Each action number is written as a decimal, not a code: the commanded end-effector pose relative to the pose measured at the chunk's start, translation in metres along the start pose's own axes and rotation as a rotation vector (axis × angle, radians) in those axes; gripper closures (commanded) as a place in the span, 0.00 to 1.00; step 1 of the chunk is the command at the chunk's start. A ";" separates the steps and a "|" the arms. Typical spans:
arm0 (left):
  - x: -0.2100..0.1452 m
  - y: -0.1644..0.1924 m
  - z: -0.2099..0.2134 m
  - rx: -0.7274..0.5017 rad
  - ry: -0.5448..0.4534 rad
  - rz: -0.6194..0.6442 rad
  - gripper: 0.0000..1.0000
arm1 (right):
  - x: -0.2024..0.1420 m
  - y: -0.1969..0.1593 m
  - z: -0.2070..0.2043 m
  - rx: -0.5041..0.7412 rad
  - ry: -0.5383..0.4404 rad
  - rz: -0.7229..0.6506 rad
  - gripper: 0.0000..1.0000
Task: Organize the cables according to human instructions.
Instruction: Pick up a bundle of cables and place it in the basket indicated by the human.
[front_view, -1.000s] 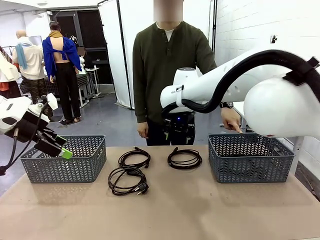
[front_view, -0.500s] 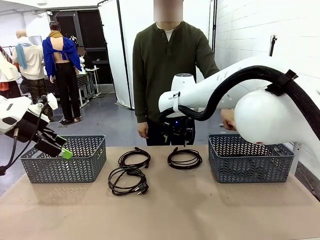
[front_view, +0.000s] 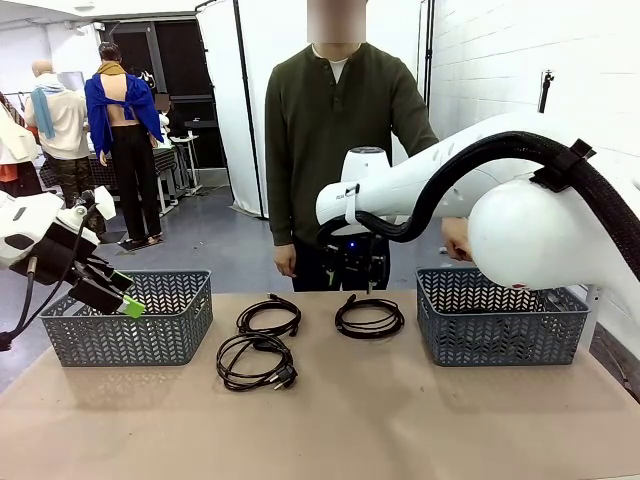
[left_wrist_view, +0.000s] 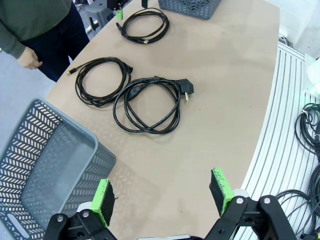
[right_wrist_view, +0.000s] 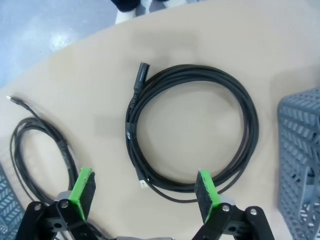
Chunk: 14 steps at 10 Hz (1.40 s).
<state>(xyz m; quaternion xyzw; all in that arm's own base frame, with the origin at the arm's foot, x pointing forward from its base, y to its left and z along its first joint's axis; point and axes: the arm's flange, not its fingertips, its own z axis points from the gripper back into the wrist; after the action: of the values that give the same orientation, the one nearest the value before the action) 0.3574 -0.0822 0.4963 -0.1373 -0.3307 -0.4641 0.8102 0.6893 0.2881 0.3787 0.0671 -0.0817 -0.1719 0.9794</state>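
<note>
Three cables (front_view: 262, 344) lie coiled on the counter (front_view: 350, 430) between two grey baskets (front_view: 500, 335), so sorting seems hardly begun. The right jaws hang wide open and empty above the right-hand coil (right_wrist_view: 248, 117); the left jaws, equally wide and empty, hover by the left basket (left_wrist_view: 22, 150)

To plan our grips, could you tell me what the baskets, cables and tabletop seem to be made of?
Baskets: probably moulded plastic, matte grey, shown by the uniform herringbone lattice. Cables: black rubber or PVC sheath, smooth with slight sheen. Tabletop: matte tan, perhaps fibreboard or paper; unclear.
</note>
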 end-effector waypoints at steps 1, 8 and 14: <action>-0.003 0.004 0.000 -0.013 -0.009 -0.007 0.00 | 0.004 0.007 -0.015 0.005 0.010 0.045 0.00; -0.003 0.004 0.000 -0.013 -0.009 -0.007 0.00 | 0.018 0.021 -0.047 -0.044 0.017 -0.036 0.00; -0.003 0.004 0.000 -0.013 -0.009 -0.007 0.00 | 0.023 0.024 -0.072 -0.085 0.050 -0.054 0.00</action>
<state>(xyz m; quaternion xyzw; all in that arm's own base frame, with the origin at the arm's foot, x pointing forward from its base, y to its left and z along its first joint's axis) 0.3574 -0.0822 0.4963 -0.1373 -0.3307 -0.4640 0.8102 0.7195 0.3036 0.3133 0.0438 -0.0507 -0.1853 0.9804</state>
